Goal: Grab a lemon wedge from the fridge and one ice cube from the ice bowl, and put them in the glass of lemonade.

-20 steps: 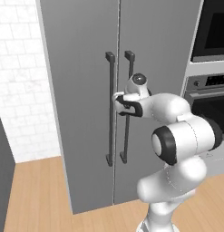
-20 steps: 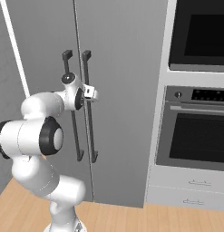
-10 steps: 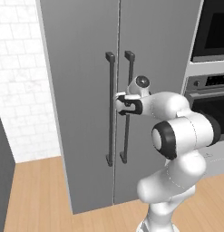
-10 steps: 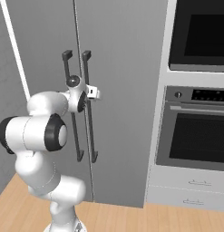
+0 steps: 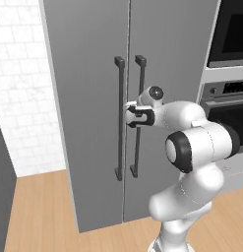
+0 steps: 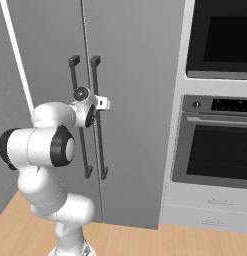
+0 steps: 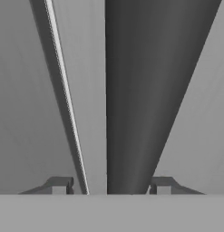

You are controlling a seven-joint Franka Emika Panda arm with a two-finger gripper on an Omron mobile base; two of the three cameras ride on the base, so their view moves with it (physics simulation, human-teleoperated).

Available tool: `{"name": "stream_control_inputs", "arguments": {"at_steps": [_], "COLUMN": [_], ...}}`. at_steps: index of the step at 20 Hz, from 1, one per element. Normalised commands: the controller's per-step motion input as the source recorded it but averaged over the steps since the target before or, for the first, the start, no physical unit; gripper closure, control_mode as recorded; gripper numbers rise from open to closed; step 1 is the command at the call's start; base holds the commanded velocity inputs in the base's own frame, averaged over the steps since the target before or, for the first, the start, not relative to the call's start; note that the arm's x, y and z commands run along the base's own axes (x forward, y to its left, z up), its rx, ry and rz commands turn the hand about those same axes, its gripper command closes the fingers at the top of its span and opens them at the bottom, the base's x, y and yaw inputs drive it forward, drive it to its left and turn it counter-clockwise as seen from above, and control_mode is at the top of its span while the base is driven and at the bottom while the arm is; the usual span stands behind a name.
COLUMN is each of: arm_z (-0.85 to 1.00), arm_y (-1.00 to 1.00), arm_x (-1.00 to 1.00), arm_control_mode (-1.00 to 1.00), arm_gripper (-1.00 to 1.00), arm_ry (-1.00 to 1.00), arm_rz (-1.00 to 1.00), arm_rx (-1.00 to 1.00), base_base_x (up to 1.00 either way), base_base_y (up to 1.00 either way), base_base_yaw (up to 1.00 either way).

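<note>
Fridge (image 5: pixel 88 98) noted at 11 o'clock in the left base view, both doors shut. The end effector (image 7: pixel 112 185) was held at mid-height on the handles, jaws apart and straddling a dark bar handle (image 7: pixel 131 90). The tip at 4 o'clock lay close against the bar and the tip at 8 o'clock stood clear of it, so the bar was judged not yet clamped. The door seam (image 7: pixel 68 99) ran at 10 o'clock beside the bar.

Risks judged from here:
- With the bar off-centre between the jaws, closing could nudge the hand sideways and give a one-sided grip that slips under pull.
- A pull along a straight line rather than the door's arc could drag the tips off the bar.
- The elbow sat close to the door front, so an opening door could be blocked by the arm.

The right-hand one of the two handles was straddled. The lemon wedge was presumed inside, hidden by the doors. An oven (image 6: pixel 220 145) stood at 3 o'clock.
</note>
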Motion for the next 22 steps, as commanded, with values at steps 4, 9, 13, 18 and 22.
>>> {"name": "stream_control_inputs", "arguments": {"at_steps": [4, 9, 13, 18, 22], "arm_z": [0.07, 0.14, 0.17, 0.15, 0.19], "arm_y": [0.0, -0.18, -0.69, -0.93, -1.0], "arm_x": [0.29, 0.1, -0.02, -0.24, -0.43], "arm_control_mode": [-1.0, -1.0, -1.0, -1.0, -1.0], "arm_gripper": [1.0, 1.0, 1.0, 1.0, 1.0], "arm_ry": [0.13, 0.1, 0.03, 0.0, -0.01], "arm_rz": [0.0, 0.0, -0.01, -0.03, -0.03], "arm_rx": [-0.06, -0.07, 0.0, 0.08, 0.13], "base_base_x": [0.0, 0.0, 0.0, 0.0, 0.0], "base_base_y": [0.0, 0.0, 0.0, 0.0, 0.0], "base_base_yaw": [0.0, 0.0, 0.0, 0.0, 0.0]}}
